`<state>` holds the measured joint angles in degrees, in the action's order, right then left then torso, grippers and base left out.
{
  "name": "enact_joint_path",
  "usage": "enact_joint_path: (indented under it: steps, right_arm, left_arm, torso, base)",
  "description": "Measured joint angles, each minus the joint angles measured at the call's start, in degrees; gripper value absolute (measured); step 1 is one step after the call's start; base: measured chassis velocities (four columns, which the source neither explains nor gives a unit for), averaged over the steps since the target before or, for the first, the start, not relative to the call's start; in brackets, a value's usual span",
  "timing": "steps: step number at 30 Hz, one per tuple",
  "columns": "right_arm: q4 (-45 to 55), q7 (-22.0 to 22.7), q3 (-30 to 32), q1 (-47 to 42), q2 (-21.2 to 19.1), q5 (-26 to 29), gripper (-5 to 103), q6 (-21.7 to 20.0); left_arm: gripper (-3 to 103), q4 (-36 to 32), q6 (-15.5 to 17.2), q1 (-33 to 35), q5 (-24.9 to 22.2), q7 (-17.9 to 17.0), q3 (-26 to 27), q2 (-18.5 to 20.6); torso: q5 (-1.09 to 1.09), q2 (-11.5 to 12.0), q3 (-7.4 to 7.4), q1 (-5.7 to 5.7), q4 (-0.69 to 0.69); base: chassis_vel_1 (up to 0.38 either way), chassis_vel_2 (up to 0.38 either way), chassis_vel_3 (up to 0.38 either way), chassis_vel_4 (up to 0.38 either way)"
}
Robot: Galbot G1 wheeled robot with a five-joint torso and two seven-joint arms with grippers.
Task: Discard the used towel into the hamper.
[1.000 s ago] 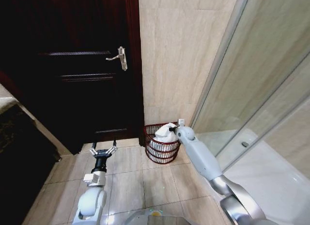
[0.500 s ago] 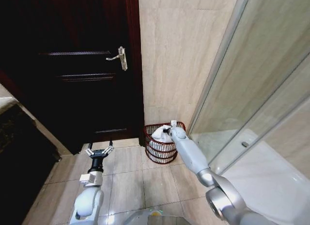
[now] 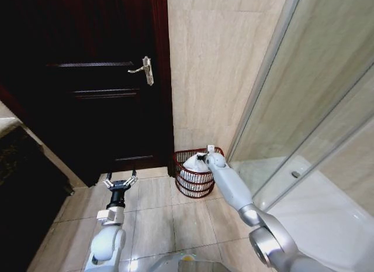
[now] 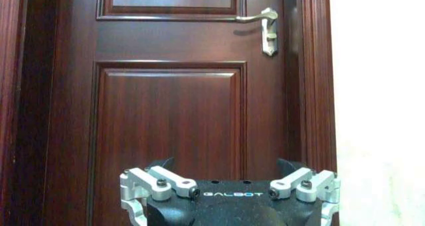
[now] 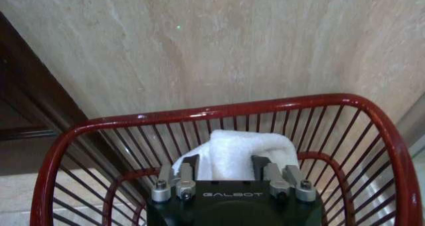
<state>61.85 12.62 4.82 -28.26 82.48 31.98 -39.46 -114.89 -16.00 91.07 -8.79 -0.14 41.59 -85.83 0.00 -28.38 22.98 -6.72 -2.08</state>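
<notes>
The dark wooden door [image 3: 87, 85] fills the left of the head view, shut, with a silver lever handle [image 3: 144, 69] near its right edge. Beside it runs a beige tiled wall [image 3: 216, 61], and to the right a glass shower screen [image 3: 315, 108] slants across the scene. Pale floor tiles [image 3: 158, 219] lie below.

The hamper [image 3: 194, 172] stands on the floor at the foot of the tiled wall, just right of the door frame and near the screen's lower corner. It is a red-brown wire basket, and the white towel [image 3: 193, 164] sits inside it, bunched up and rising about to the rim.

The right claw [image 3: 203, 157] reaches down over the hamper's mouth. In the right wrist view its fingers [image 5: 187, 165] stand on either side of the towel [image 5: 239, 151], about half open and parting to release the cloth; the fingertips are hidden behind the claw body, so how deep they reach is hard to make out. The hamper's far rim [image 5: 219, 110] curves around the towel.

The left claw [image 3: 120, 181] hangs low over the floor tiles in front of the door, well apart from the hamper, spread wide and holding nothing. In the left wrist view its body [image 4: 229, 201] is cut off at the frame edge, facing the door [image 4: 166, 111].
</notes>
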Motion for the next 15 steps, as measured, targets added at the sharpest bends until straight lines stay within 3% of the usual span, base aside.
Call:
enact_joint_path:
  steps: [4,11,15]
  right_arm:
    - [1.09,0.35,-0.58,0.01,-0.28,0.01,64,0.47]
    - [7.87,0.54,-2.39,-1.08,-3.24,1.23,96,1.85]
    - [15.4,-0.19,-1.63,-4.66,-6.12,1.97,100,4.46]
  left_arm:
    - [100,-0.41,0.18,0.05,-0.1,0.0,0.3,0.2]
    - [100,-0.45,0.74,-0.23,-0.19,-0.17,0.45,-0.1]
    - [100,-0.94,1.19,0.15,-0.24,-0.23,0.34,-0.25]
  torso:
    - [0.01,0.0,0.0,0.0,-0.01]
    - [0.0,0.0,0.0,0.0,-0.01]
    - [0.02,0.0,0.0,0.0,0.0]
  base:
    - [0.0,0.0,0.0,0.0]
    - [0.0,0.0,0.0,0.0]
    - [0.0,0.0,0.0,0.0]
